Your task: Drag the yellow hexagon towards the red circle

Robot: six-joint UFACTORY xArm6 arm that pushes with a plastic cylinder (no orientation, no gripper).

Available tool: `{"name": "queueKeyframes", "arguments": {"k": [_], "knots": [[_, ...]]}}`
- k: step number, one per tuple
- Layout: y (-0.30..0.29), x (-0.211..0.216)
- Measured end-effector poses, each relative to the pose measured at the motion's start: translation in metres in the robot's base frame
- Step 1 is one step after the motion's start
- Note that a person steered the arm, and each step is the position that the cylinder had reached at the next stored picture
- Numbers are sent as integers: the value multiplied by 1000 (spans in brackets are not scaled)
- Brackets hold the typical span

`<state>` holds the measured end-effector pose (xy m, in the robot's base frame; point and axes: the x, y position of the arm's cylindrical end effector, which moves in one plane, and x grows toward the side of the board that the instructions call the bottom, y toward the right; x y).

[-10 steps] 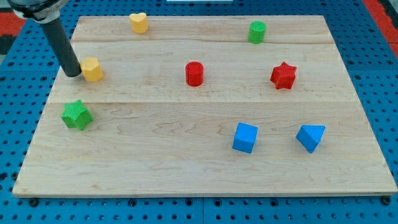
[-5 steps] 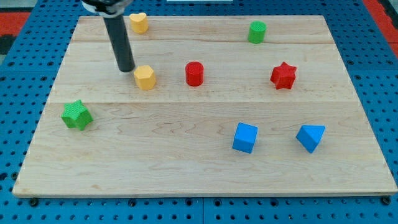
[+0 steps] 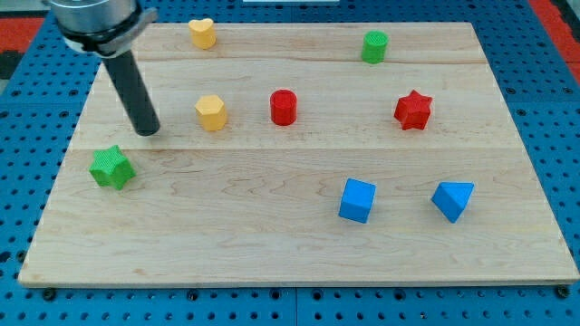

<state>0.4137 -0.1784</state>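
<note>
Yellow hexagon (image 3: 210, 112): resting on the wooden board (image 3: 272, 244), left of centre in the view, near the red circle (image 3: 284, 107) and on its left side. Showing a strip of bare wood between the two, so not touching. Lying almost level with the red circle across the view, sitting only a shade lower.

Standing my tip (image 3: 147, 132) on the board to the view's left of the yellow hexagon and a little lower, apart from it, with no contact showing. Also standing clear of the green star (image 3: 112, 167), which is sitting below and to the left.

Carrying no fingers at all: ending in a bare rod, so clasping nothing and letting go of nothing, working by pushing alone.

Judging progress as partly complete: yellow hexagon near the red circle but not beside it. Leaving to be done: bringing my tip against the left face of the yellow hexagon, then closing the gap. Judging the present placement favourable, my tip being on the side away from the red circle, so calling for a push toward the view's right and slightly upward.

Sitting well apart from this line: yellow heart (image 3: 202, 33) at the view's top, green cylinder (image 3: 374, 46) at top right, red star (image 3: 413, 110) beyond the red circle, blue cube (image 3: 357, 200) and blue wedge (image 3: 452, 200) at bottom right. Obstructing nothing.
</note>
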Motion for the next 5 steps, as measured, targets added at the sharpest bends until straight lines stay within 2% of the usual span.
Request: {"name": "queueKeyframes", "arguments": {"k": [5], "knots": [[22,-2]]}}
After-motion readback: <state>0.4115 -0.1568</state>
